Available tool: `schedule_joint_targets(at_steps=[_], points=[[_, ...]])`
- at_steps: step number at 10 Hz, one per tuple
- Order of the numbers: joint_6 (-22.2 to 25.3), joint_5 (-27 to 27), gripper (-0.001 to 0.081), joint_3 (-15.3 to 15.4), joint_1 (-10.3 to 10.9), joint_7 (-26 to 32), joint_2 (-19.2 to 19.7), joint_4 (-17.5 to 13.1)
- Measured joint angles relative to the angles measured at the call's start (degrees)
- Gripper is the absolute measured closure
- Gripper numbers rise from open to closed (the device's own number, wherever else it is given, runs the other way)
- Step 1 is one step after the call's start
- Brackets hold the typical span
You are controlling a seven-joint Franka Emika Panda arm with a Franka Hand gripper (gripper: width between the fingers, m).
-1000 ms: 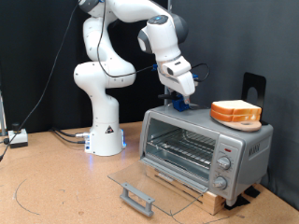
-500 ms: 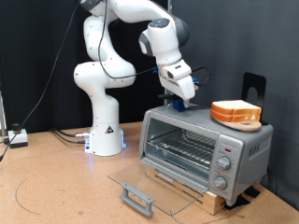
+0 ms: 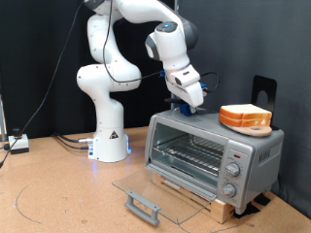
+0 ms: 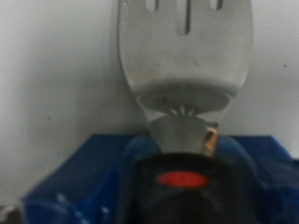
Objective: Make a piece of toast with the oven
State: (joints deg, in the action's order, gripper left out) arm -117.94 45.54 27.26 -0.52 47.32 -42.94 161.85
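- Two slices of toast sit stacked on the oven, right of the middle in the exterior view. The oven door lies open. The gripper hangs over the oven's top left.
- Wrist view: the gripper is closing on a spatula.

Silver, white and blue at my claw.
My arm is white; the oven silver with grey knobs and a clear glass door. Bread is pale tan, orange-brown crusted. My spatula is silver, slotted, its handle black with a red mark.
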Motion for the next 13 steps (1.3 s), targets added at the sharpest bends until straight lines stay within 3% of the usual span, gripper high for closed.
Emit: schedule_joint_targets(at_steps=[1,6,10,13], points=[[1.14,0.08,0.0404,-0.35,0.00,0.33,0.24,-0.21],[4.21,1.23,0.0413,-4.44,0.01,1.97,0.11,-1.47],[4.05,2.63,0.0413,-8.81,-0.12,3.61,-4.09,-1.72],[5.33,1.12,0.0413,-9.33,-0.81,3.19,-6.09,-1.73]])
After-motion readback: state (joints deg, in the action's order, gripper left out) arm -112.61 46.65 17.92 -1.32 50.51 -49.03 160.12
